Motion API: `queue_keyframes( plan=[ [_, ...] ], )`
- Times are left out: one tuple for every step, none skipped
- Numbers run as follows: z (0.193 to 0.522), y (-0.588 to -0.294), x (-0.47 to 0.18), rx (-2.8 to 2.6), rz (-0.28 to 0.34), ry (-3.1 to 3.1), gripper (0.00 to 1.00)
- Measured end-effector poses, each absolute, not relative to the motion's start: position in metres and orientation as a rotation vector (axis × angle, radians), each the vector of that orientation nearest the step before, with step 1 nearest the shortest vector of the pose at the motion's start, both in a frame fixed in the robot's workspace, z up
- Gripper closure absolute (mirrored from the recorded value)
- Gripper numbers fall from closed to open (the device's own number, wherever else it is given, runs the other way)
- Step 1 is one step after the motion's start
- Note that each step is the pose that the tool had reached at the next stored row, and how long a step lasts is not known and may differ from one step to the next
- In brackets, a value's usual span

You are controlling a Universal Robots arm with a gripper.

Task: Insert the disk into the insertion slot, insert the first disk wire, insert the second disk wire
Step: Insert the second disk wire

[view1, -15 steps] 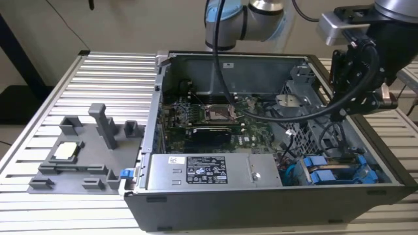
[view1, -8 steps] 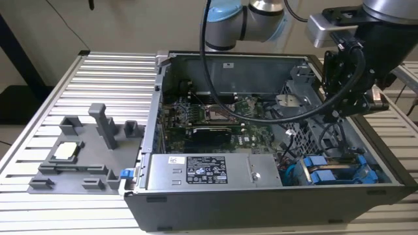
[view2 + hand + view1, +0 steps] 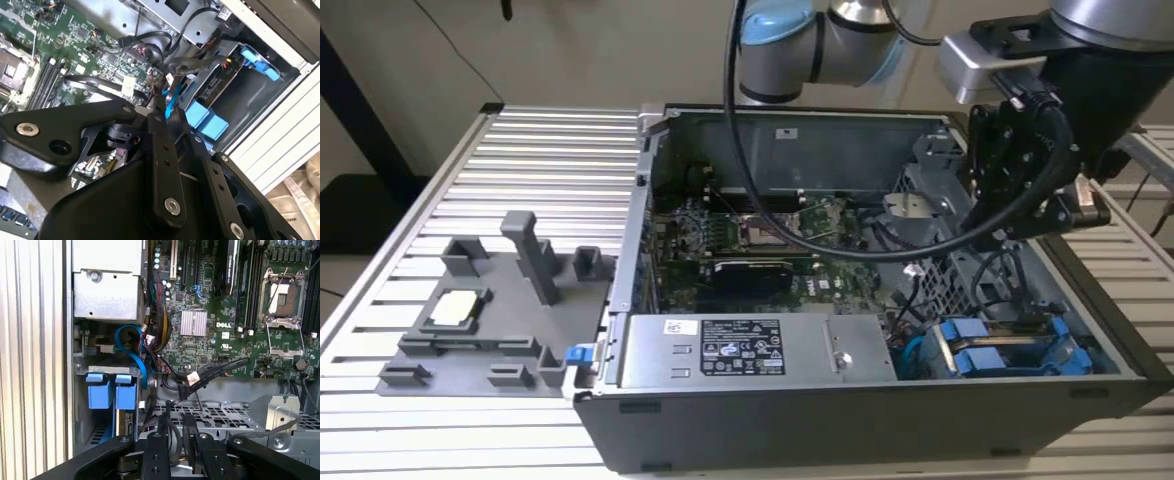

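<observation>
Hand (image 3: 175, 422) above cage (image 3: 225, 415) edge, near disk (image 3: 100, 392)

Ribbed aluminium worktop (image 3: 534, 150) in the exterior view: open computer case (image 3: 854, 430) sits from centre to 3 o'clock. Grey fixture plate (image 3: 494, 295) with upright posts at 9 o'clock, just beside the case.

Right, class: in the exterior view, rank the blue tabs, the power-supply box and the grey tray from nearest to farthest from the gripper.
1. blue tabs, below the gripper, toward the exterior view's right.
2. power-supply box, inside the case, nearer the middle.
3. grey tray, outside the case, at the exterior view's left.
</observation>
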State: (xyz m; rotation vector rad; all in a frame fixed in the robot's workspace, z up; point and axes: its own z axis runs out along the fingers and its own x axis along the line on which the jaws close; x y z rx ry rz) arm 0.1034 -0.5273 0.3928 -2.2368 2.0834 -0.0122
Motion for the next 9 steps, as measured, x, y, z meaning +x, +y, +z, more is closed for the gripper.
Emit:
queue_keyframes(
  plan=[
    [0.393,-0.527,0.103,-2.246,-0.012,2.072,0.73],
    [0.393,-0.527,0.102,-2.254,-0.013,2.063,0.73],
    [0.392,-0.527,0.101,-2.258,-0.015,2.057,0.73],
    [0.392,-0.527,0.099,-2.260,-0.018,2.052,0.73],
    [0.392,-0.527,0.097,-2.258,-0.023,2.048,0.73],
    [0.391,-0.527,0.089,-2.250,-0.043,2.040,0.73],
    [0.390,-0.527,0.085,-2.246,-0.052,2.036,0.73],
    [0.390,-0.527,0.081,-2.243,-0.058,2.033,0.73],
    [0.389,-0.527,0.078,-2.241,-0.064,2.031,0.73]
  ],
)
